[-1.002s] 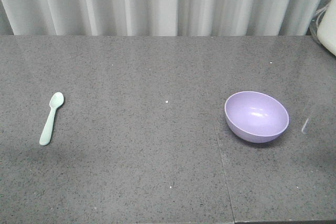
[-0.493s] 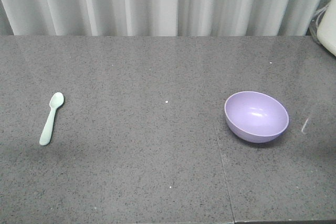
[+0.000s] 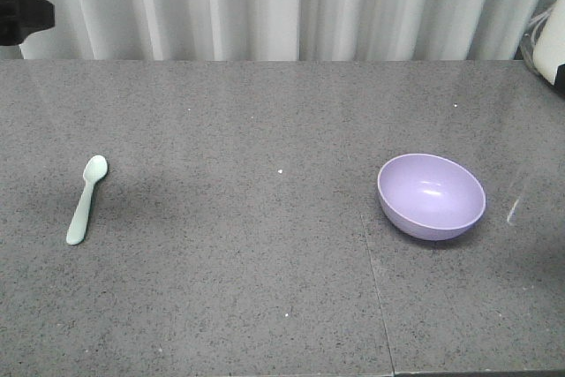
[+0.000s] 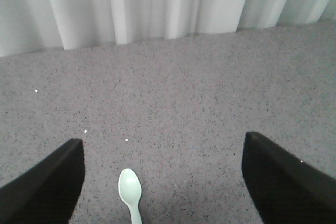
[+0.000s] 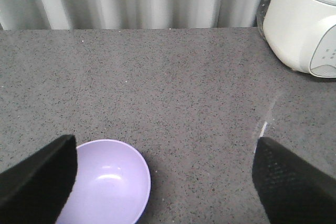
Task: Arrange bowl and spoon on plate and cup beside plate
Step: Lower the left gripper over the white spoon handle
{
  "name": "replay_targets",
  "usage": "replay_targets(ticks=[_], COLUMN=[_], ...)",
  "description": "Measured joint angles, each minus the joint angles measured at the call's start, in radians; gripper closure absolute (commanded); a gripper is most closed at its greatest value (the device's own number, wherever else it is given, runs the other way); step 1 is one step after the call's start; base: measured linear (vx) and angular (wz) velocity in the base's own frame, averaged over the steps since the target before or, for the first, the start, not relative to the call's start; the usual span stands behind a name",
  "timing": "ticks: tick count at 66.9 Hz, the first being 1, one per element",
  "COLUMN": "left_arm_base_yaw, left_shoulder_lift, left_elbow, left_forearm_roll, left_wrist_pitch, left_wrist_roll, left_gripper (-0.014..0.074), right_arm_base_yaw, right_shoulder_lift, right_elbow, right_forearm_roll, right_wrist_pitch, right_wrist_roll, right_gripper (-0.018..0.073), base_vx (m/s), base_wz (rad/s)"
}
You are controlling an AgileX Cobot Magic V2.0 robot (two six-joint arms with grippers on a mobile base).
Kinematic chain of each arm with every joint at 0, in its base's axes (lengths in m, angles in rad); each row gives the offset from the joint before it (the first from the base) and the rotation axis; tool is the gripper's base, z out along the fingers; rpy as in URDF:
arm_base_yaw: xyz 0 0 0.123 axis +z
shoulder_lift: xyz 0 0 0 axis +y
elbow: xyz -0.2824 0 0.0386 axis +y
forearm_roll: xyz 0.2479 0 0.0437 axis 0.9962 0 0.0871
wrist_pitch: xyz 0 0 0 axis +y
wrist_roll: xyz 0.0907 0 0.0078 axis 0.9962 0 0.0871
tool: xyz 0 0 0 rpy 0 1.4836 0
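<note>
since half a second ago a black robot part (image 3: 22,13) has come into the top left corner of the front view, before the white curtain (image 3: 265,6), and the soft shadow (image 3: 154,192) near the spoon (image 3: 86,199) now lies to its right instead of below its handle; the spoon and the bowl (image 3: 432,196) lie where they did. the mint-green spoon rests flat on the grey speckled table (image 3: 265,297) towards the left, its head pointing to the curtain and its handle to the near edge, a little tilted. the lavender bowl stands upright on the right half of the table, well apart from the spoon and just right of a thin seam (image 3: 374,280) in the top. in the left wrist view the left gripper (image 4: 163,140) hangs over the table with its two black fingers (image 4: 44,187) spread wide and nothing gripped; the spoon shows on the table below, nearer the finger on the picture's left, untouched. in the right wrist view the right gripper (image 5: 165,140) is spread just as wide and has hold of nothing; the bowl sits below it at the picture's lower left, one edge of its rim hidden behind a finger, and whether that finger touches it i cannot tell. a white rice cooker (image 5: 307,22) stands at the far right of the table, well apart from the bowl.
</note>
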Motion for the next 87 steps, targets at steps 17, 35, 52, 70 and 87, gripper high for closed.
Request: replay_targets(ticks=[17,35,52,70,87], left_arm_base_yaw=[0.0,0.0,0.0,0.0,0.0], left_shoulder_lift=[0.223,0.386,0.494,0.57,0.607], left_elbow=[-0.108,-0.109,-0.109,-0.11,-0.11], left_forearm_roll=[0.079,0.086,0.086,0.086,0.091], left_wrist_pitch=[0.17,0.268,0.341,0.353,0.344], left_wrist_roll=[0.002,-0.06,-0.115,-0.144,-0.171], left_gripper=[0.0024,0.0024,0.0024,0.0024,0.0024], right_arm_base_yaw=[0.0,0.0,0.0,0.0,0.0], right_shoulder_lift=[0.0,0.0,0.0,0.0,0.0], right_elbow=[0.0,0.0,0.0,0.0,0.0], right_forearm_roll=[0.0,0.001,0.003,0.004,0.035], right_wrist_pitch=[0.008,0.008,0.008,0.01,0.015], right_wrist_roll=[0.0,0.0,0.0,0.0,0.001], right_gripper=[-0.0006,0.0004,0.0004,0.0004,0.0004], base_vx=[0.0,0.0,0.0,0.0,0.0], base_wz=[0.0,0.0,0.0,0.0,0.0])
